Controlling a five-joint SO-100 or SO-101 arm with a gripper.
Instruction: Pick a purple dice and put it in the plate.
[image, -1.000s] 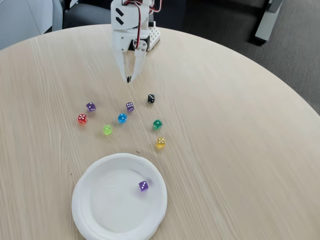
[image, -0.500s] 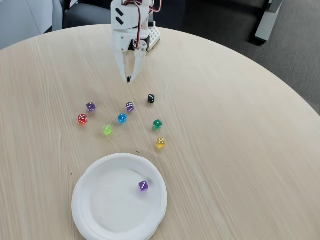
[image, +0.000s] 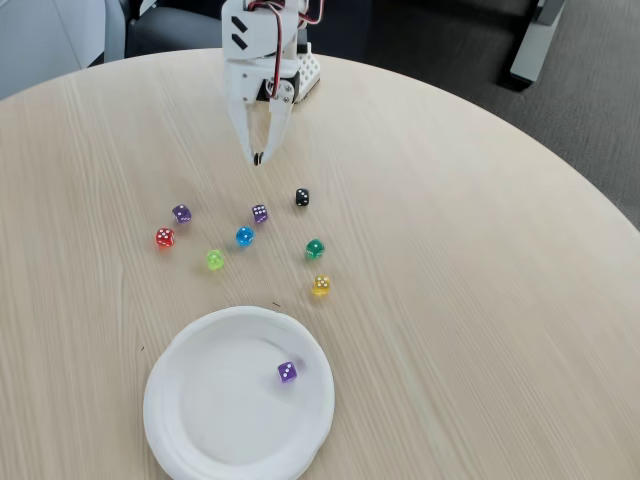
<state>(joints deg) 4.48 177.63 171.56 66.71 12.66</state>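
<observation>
One purple dice (image: 287, 372) lies inside the white plate (image: 190, 420) near the table's front edge, right of the plate's middle. Two more purple dice rest on the table: one (image: 181, 213) at the left of the group and one (image: 259, 212) near the middle. My white gripper (image: 257, 158) hangs at the back of the table, tips pointing down, shut with nothing between its fingers. It sits behind the middle purple dice, clear of it.
Other dice lie scattered between gripper and plate: red (image: 164, 237), blue (image: 244, 236), light green (image: 215, 259), dark green (image: 315, 249), yellow (image: 321, 286) and black (image: 302, 197). The round wooden table (image: 480, 280) has open room to the right.
</observation>
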